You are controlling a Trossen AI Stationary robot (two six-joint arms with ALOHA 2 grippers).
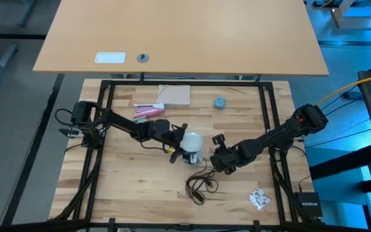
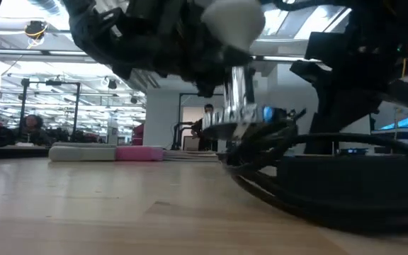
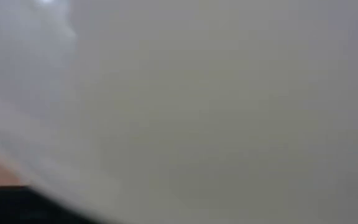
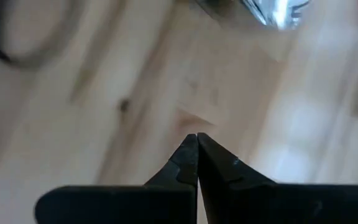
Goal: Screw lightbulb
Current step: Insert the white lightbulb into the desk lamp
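Lightbulb (image 1: pixel 190 140) near tabletop (image 1: pixel 127 187) centre, upright over silvery socket (image 1: pixel 194 158), gripped by part-open left pincer (image 1: pixel 180 143). Right pincer (image 4: pixel 196 144) just beside socket toward right edge, fingers pressed together, empty. Black cord (image 1: pixel 199 185) coiled toward front edge.

Pale, matt butcher-block wooden table top (image 1: pixel 134 174); smooth frosted white lightbulb (image 1: pixel 191 140); shiny silvery metal socket (image 2: pixel 236 117); glossy black rubbery cord (image 1: pixel 200 185); matt dark plastic right gripper (image 4: pixel 196 144).
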